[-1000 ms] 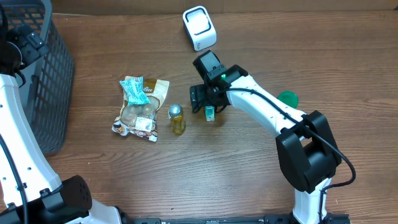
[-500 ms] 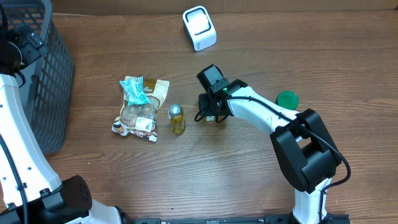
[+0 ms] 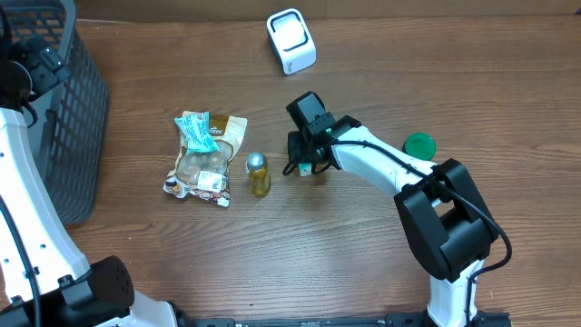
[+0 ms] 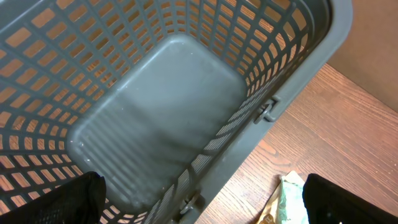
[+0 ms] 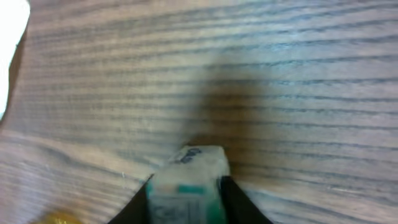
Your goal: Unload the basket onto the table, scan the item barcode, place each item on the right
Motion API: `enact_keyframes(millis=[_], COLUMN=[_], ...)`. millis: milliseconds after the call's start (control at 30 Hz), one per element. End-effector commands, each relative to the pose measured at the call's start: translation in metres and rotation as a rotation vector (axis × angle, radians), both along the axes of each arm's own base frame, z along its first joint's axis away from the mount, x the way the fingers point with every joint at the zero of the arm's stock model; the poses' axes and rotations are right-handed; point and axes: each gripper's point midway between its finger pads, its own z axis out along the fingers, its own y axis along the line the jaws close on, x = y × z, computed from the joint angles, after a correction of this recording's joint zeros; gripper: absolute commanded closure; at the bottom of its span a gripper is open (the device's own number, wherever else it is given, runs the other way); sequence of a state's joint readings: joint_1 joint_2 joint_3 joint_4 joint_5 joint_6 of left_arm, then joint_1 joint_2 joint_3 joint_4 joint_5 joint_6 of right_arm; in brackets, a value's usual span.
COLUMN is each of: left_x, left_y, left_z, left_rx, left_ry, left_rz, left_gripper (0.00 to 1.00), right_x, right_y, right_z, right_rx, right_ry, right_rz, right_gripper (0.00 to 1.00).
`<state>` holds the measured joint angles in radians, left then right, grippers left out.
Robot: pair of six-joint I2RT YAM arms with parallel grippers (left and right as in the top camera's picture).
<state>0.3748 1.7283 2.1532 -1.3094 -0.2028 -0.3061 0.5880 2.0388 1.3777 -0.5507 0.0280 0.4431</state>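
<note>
Black fingers of the right gripper are clamped on a small box, white with a green band, low in the wrist view; its blurred top pokes up between them, over wood grain. From overhead, this gripper sits just right of the frame's centre, with the small box showing only as a pale sliver beneath it. Whether the box has left the table cannot be told.

A second ago the jaws stood wide on either side of the box and the arm lay across part of a green disc. Now they have closed on it, the wrist has drawn in a little, and the disc shows whole at the right.

Just left of the gripper is a bottle with a silver cap, and beyond it a pile of snack packets. The white scanner is at the top centre, well apart from the box. None of these has moved.

At the far left, the left gripper hangs over the grey basket, its fingers spread to the bottom corners of its view, holding nothing.
</note>
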Motion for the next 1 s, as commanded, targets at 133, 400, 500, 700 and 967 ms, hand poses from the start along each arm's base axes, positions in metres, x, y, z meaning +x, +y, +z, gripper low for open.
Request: enact_keyframes(millis=[133,400,500,700,967], left_x=[0.001,0.001,0.001,0.001,0.001], left_y=[0.002,0.002,0.002,0.002,0.002], left_z=[0.002,0.002,0.002,0.002,0.002], left_rx=[0.014,0.014,0.014,0.014,0.014], left_ry=[0.001,0.001,0.001,0.001,0.001], left_rz=[-0.009,-0.009,-0.009,-0.009,-0.009], left_gripper=[0.0,0.0,0.0,0.0,0.01], right_x=[0.005,0.004,0.011,0.01,0.009], right_y=[-0.004,-0.005,-0.004,-0.006,-0.006], right_z=[0.011,0.01,0.013,0.012,0.012], right_rx=[0.002,-0.002,0.014,0.01,0.009], right_ry=[-0.034,-0.029,-0.052,-0.046,-0.044], right_rz=[-0.016,-0.016,-0.023,-0.026,-0.024], right_gripper=[0.21,0.07,0.06,0.43,0.9])
